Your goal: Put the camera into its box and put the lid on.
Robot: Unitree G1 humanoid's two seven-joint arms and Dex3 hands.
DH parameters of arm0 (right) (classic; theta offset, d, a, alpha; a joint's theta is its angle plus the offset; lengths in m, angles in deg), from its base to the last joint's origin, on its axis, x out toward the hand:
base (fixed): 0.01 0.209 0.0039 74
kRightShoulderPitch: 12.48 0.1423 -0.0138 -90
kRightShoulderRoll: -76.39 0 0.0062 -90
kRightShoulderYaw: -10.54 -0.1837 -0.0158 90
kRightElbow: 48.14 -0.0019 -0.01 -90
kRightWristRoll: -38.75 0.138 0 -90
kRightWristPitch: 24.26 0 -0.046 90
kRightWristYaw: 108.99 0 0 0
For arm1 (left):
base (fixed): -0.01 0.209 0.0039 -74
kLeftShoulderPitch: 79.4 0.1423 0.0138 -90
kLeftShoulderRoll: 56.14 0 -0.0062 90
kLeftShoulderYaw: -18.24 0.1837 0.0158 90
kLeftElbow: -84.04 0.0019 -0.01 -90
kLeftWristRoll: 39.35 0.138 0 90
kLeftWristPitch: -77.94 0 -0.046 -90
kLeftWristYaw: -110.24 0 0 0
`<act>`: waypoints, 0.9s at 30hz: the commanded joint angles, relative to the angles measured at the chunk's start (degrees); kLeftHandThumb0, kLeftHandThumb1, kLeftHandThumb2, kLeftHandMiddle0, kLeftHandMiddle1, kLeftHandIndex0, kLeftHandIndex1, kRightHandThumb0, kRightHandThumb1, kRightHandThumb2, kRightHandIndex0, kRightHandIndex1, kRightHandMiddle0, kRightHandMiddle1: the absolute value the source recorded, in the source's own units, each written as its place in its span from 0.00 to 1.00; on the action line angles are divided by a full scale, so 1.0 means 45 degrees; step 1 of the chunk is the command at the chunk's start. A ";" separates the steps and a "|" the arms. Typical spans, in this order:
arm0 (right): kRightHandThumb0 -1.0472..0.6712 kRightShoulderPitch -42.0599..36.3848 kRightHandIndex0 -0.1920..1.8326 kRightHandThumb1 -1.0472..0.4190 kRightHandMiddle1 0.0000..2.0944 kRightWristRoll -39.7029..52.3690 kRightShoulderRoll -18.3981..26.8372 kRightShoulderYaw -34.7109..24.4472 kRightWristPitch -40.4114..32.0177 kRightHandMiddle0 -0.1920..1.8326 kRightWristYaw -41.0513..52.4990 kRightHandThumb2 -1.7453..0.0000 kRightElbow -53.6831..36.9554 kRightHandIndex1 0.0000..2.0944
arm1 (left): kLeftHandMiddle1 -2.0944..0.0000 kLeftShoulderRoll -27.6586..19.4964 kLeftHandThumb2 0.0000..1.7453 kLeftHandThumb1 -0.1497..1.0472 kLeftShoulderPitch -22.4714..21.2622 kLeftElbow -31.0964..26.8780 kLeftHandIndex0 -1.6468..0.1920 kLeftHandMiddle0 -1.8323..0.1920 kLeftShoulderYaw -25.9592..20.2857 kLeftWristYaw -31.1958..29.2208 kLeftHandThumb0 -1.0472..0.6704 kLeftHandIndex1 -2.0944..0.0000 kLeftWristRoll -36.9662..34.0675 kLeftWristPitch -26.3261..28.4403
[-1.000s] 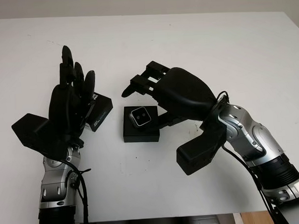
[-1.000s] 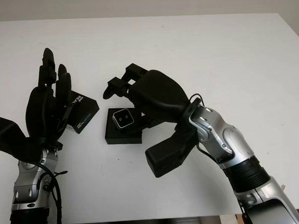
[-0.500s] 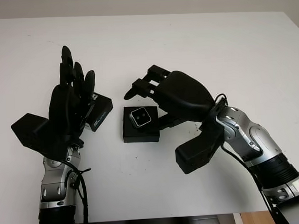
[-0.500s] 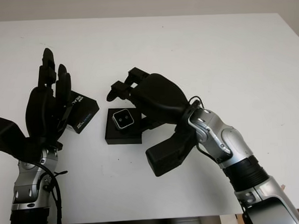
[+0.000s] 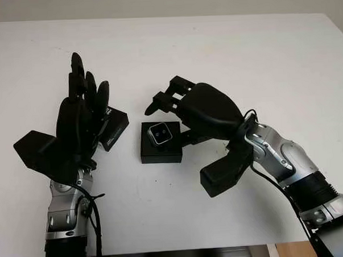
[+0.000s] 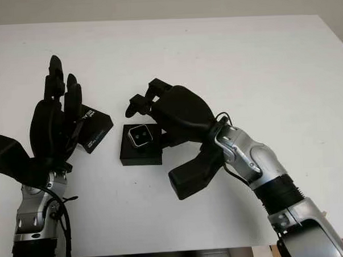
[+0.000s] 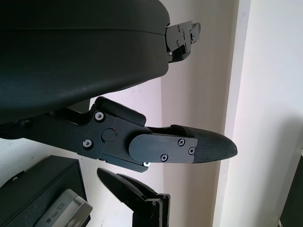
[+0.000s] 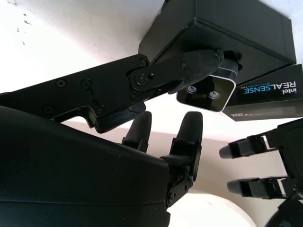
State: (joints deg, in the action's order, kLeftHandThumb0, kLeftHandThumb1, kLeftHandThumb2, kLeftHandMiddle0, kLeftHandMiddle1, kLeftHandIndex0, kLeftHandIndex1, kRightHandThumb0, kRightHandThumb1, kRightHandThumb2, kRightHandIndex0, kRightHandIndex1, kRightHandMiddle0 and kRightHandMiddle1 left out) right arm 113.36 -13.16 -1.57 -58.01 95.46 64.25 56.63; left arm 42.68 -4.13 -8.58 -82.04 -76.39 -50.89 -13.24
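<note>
A small silver camera (image 5: 160,133) sits tilted on the black box base (image 5: 160,152) at the table's middle. The black lid (image 5: 115,126), printed "intel REALSENSE", lies just left of the base, partly hidden behind my left hand (image 5: 80,118). That hand is held upright and open, holding nothing. My right hand (image 5: 176,114) hovers over the base's right side, open, its fingers reaching above the camera. In the right wrist view its thumb (image 8: 189,66) stretches across the box (image 8: 236,28) up to the camera (image 8: 206,94), with the lid (image 8: 270,97) beyond.
The white table (image 5: 242,51) stretches wide behind and to the right of the hands. Its front edge (image 5: 182,250) runs close below my arms. My right forearm (image 5: 281,158) crosses the table's right front area.
My right hand has sunk slightly, its fingertips closing in a little toward the camera. The left hand, lid, box and camera stay where they were.
</note>
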 commanded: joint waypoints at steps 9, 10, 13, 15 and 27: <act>0.35 0.0390 0.22 0.07 0.70 -0.1486 0.0549 0.0628 0.0815 0.34 -0.2600 0.97 0.0813 0.83 | 1.00 -0.0065 0.20 1.00 0.0110 -0.0108 1.00 1.00 0.0038 -0.0058 0.17 1.00 0.0078 -0.0122; 0.36 0.0423 0.22 0.08 0.70 -0.1598 0.0609 0.0682 0.0879 0.35 -0.2764 0.97 0.0822 0.82 | 1.00 -0.0051 0.20 1.00 0.0102 -0.0111 1.00 1.00 0.0031 -0.0052 0.17 1.00 0.0057 -0.0098; 0.37 0.0460 0.22 0.09 0.71 -0.1698 0.0737 0.0776 0.1031 0.37 -0.3032 0.97 0.0824 0.78 | 1.00 -0.0010 0.19 1.00 0.0113 -0.0164 1.00 1.00 -0.0001 -0.0038 0.16 1.00 -0.0028 -0.0037; 0.38 0.0504 0.21 0.09 0.72 -0.1842 0.0802 0.0832 0.1158 0.37 -0.3377 0.97 0.0898 0.75 | 1.00 -0.0042 0.18 1.00 0.0114 -0.0125 1.00 1.00 0.0002 -0.0069 0.16 1.00 -0.0013 -0.0083; 0.38 0.0598 0.21 0.07 0.76 0.0279 0.0600 0.0702 0.1622 0.32 -0.1971 0.97 0.1722 0.68 | 1.00 -0.0146 0.19 1.00 0.0181 -0.0123 1.00 1.00 -0.0011 -0.0209 0.16 1.00 -0.0004 -0.0056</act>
State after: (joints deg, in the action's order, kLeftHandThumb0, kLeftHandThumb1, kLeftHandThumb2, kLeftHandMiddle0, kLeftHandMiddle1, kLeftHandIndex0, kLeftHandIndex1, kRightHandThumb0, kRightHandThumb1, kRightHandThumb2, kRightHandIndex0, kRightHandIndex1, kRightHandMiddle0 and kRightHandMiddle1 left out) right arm 116.59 -14.08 1.47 -54.27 102.41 53.27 63.80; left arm 42.54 -3.98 -8.58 -82.08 -76.99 -50.84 -13.25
